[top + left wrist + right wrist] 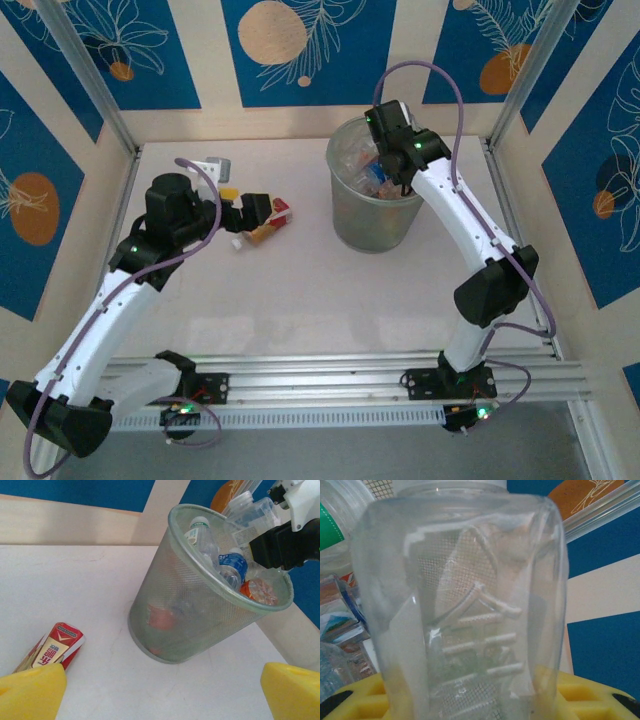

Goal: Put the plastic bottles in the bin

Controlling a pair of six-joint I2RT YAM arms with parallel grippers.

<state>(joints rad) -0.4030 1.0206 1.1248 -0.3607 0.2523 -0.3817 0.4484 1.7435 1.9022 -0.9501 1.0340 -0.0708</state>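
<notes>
The bin (372,215) is a round mesh basket at the back right, with several plastic bottles inside, among them a blue-labelled one (233,565) and an orange one (260,591). My right gripper (385,172) hangs over its rim, shut on a clear bottle (465,605) that stands between the yellow fingers (590,695). To the bin's left a red-labelled bottle (56,647) lies on the table. My left gripper (262,214) hovers open well above it, its left finger (30,692) over the bottle's near end and nothing between the jaws.
Metal frame posts (90,80) stand at the back corners. An aluminium rail (330,375) runs along the near edge.
</notes>
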